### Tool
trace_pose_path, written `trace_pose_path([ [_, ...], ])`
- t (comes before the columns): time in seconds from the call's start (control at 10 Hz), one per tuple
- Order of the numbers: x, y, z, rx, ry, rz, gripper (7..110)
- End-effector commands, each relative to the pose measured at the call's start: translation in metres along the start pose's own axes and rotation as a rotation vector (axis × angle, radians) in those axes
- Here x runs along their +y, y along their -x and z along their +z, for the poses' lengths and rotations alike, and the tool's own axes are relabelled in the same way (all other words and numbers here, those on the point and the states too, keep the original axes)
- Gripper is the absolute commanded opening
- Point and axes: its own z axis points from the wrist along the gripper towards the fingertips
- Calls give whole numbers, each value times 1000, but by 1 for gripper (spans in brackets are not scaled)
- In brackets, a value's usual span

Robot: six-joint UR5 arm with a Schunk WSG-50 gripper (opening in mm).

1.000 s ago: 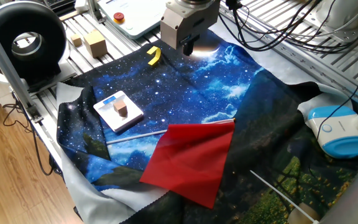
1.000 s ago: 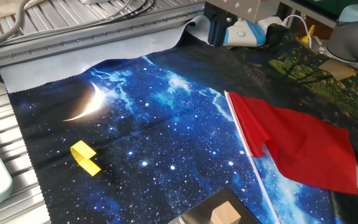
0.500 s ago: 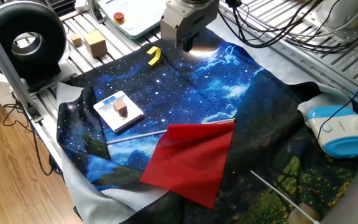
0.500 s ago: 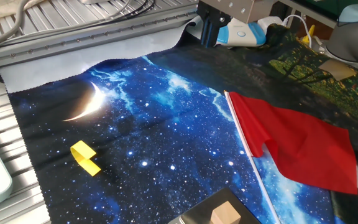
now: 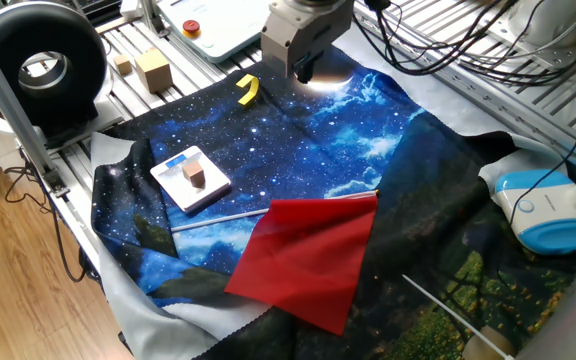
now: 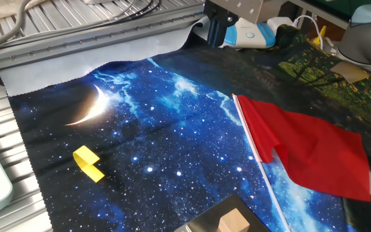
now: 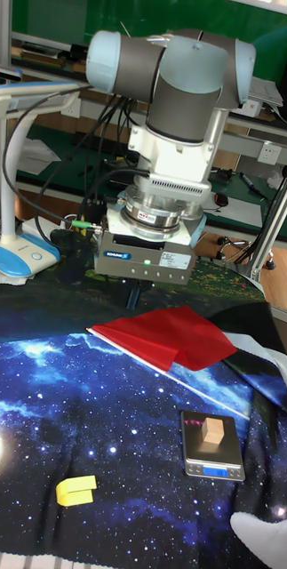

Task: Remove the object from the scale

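The scale is a small white slab with a blue strip, lying on the left part of the starry cloth. The object, a tiny brown wooden cube, sits on top of it. Both also show in the tall view, the scale carrying the object, and at the bottom edge of the other fixed view as the object on the scale. My gripper hangs high above the cloth's far side, well away from the scale, fingers close together and holding nothing. It also shows as the gripper and the gripper.
A red cloth sheet on a thin rod lies beside the scale. A yellow curved piece rests near the cloth's far edge. A pale wooden block stands on the rails beyond. A blue-white device sits at the right.
The gripper has shifted slightly to the side above the cloth's far edge. The cube, scale and red cloth have not moved.
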Motion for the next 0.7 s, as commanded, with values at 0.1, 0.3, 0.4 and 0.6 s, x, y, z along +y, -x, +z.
trace_pose_path([
  [0.1, 3, -2, -2, 27, 10, -52, 7],
  [0.3, 18, 33, -10, 73, 14, -72, 7],
  [0.4, 31, 56, -10, 83, 24, -78, 7],
  [0.6, 74, 106, 2, 74, 62, -66, 7],
])
